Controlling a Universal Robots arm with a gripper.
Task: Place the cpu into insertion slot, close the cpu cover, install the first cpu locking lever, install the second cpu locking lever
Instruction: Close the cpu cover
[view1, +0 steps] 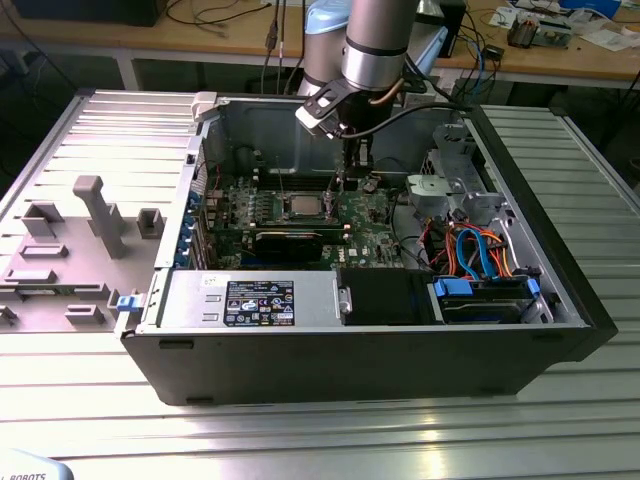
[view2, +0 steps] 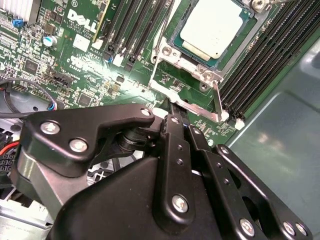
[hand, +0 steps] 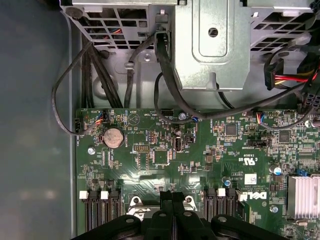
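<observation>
Grey cpu (view2: 215, 27) lies in the insertion slot (view2: 172, 47), near the middle of the exterior view. The silvery cpu cover (view2: 195, 106) stands open. The black gripper (view2: 175, 116) has its fingers together at the cover's edge. White letters mark the green motherboard (view2: 65, 60).

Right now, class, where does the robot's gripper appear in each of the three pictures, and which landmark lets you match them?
Exterior view: the gripper hangs inside the open computer case, to the exterior view's right of the cpu.
Second wrist view: the gripper stands in the foreground, next to the open cpu cover.
First wrist view: the gripper sits between two banks of memory slots.
Shared landmark: the green motherboard.
</observation>
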